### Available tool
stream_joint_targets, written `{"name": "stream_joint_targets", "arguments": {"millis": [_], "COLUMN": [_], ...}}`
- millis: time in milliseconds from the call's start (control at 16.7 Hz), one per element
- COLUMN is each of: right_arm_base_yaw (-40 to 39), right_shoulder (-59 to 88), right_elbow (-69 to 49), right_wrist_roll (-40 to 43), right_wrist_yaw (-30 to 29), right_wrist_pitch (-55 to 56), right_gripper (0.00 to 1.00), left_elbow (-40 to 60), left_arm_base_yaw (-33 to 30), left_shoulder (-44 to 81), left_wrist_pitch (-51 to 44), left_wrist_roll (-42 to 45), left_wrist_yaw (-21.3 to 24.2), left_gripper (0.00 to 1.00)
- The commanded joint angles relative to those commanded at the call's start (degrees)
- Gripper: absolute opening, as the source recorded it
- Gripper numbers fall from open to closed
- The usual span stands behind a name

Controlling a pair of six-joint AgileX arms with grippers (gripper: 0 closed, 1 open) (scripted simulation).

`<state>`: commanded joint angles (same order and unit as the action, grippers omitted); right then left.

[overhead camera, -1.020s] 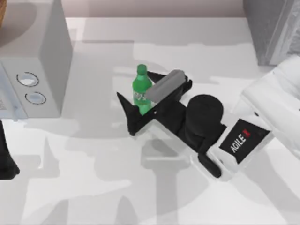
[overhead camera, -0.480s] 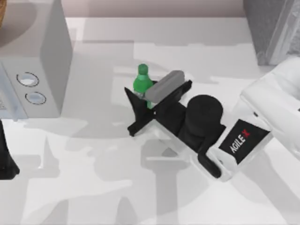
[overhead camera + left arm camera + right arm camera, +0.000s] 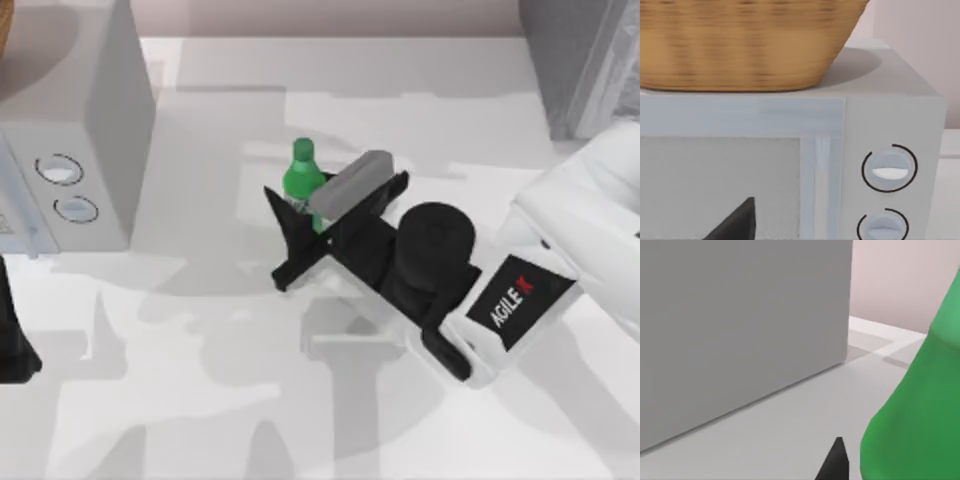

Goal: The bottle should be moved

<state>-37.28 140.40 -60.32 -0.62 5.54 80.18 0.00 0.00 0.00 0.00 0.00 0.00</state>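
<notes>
The bottle (image 3: 299,178) stands upright near the middle of the table (image 3: 200,400), its green cap uppermost and its lower body hidden between the black fingers of the right gripper (image 3: 305,225). Those fingers are drawn in against the bottle's sides, one on each flank, so I judge them closed on it around the label band. In the right wrist view the bottle (image 3: 920,405) looms as a green shoulder right beside a dark fingertip (image 3: 835,462).

As small translucent plastic, the bottle is likely light, with smooth, rather slippery walls that give under pressure. The mid-body, where the fingers sit, looks the best hold: below the tapering shoulder, on the straight wall, with a firm but not crushing squeeze. Held low, the tall shape could tip if swung fast.

To the table's left sits a grey microwave (image 3: 70,150), well apart from the bottle; the left wrist view faces the microwave's (image 3: 880,125) dials, with a wicker basket (image 3: 745,45) on top. The left arm (image 3: 12,345) is parked at the left edge; I cannot tell the state of its fingers.
</notes>
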Motion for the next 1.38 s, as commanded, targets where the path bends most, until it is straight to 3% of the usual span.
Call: {"name": "stream_joint_targets", "arguments": {"millis": [240, 420, 600, 1020, 1200, 1380], "right_arm_base_yaw": [0.85, 6.31, 16.79, 47.9, 55.36, 57.39], "right_shoulder": [-0.26, -1.67, -4.33, -13.59, -17.16, -18.45], "right_elbow": [0.38, 3.11, 8.29, 23.62, 28.29, 29.76], "right_wrist_roll": [-0.08, -0.04, -0.08, -0.33, -0.41, -0.43], "right_wrist_yaw": [0.79, 6.3, 16.81, 47.67, 55.09, 57.09], "right_wrist_pitch": [0.37, 2.28, 4.69, 10.03, 11.38, 11.71], "right_gripper": [0.0, 0.0, 0.0, 0.0, 0.0, 0.0], "left_elbow": [0.0, 0.0, 0.0, 0.0, 0.0, 0.0], "left_arm_base_yaw": [0.0, 0.0, 0.0, 0.0, 0.0, 0.0], "left_shoulder": [0.0, 0.0, 0.0, 0.0, 0.0, 0.0], "left_wrist_pitch": [0.0, 0.0, 0.0, 0.0, 0.0, 0.0], "left_wrist_roll": [0.0, 0.0, 0.0, 0.0, 0.0, 0.0], "left_wrist_yaw": [0.0, 0.0, 0.0, 0.0, 0.0, 0.0], "left_gripper": [1.0, 1.0, 1.0, 1.0, 1.0, 1.0]}}
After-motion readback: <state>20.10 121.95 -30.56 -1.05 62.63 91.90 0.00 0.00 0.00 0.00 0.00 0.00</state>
